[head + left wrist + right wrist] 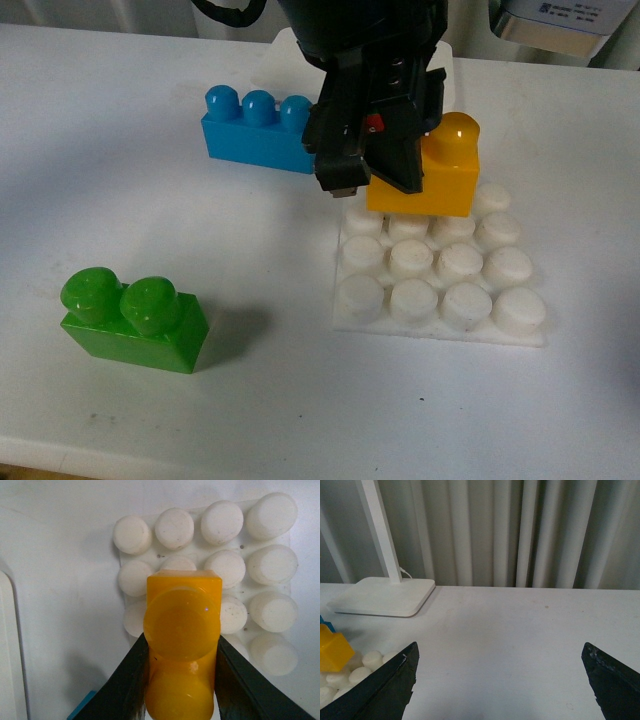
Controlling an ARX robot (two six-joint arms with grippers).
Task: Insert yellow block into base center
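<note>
Holding the block (445, 180) by its two long sides, the left gripper (372, 180) is squeezing it near one end, with a black finger (131, 680) on each side. The block is hanging low over the back rows of the base (350, 318). In the left wrist view, white stud tops are showing past its far end and to both sides. Whether it is already touching the studs cannot be told. The right gripper (500, 680) is waiting off to the side, with its fingers spread wide and nothing between them.

The block is looking hard, shiny and light, like a hollow plastic toy. It is probably not going to bend or break under a squeeze. Its smooth sides are likely slippery, though, so it could be sliding or twisting in the fingers when pushed down. The flat sides are the best place to be gripping it, since the round bumps on top are giving the fingers nothing flat to press on. Snapping it on is likely going to need a firm, straight push, with the block level and lined up over the middle studs first. The blue brick (250, 125) and the green brick (130, 320) are lying off the base.
</note>
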